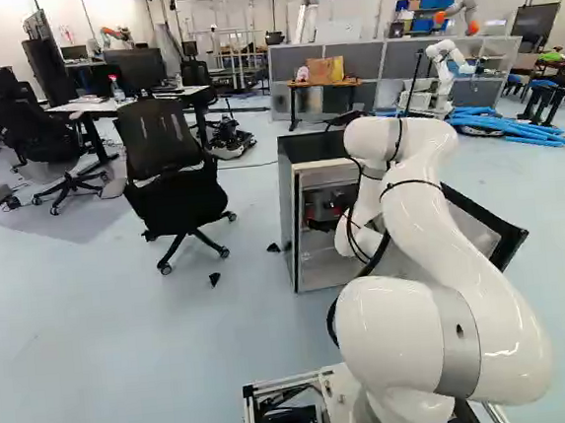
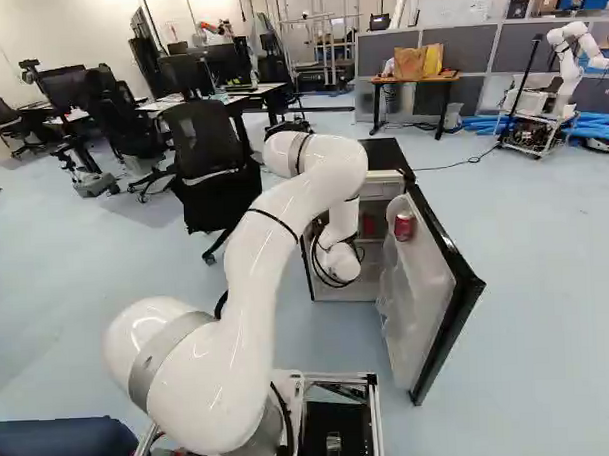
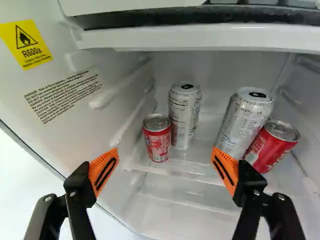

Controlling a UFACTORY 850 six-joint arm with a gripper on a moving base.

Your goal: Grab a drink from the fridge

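Fingers (image 3: 104,171) of my claw (image 1: 324,209) stood wide apart. Ahead of them in the fridge (image 1: 312,148), a short red can (image 3: 157,141) stood beside a tall silver can (image 3: 184,117); another silver can (image 3: 244,122) stood beside a second red can (image 3: 271,147). The fridge door (image 2: 447,243) held a third red can (image 2: 405,227).

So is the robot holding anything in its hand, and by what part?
Nothing! The hand is open, and the four cans are ahead of it in the fridge.
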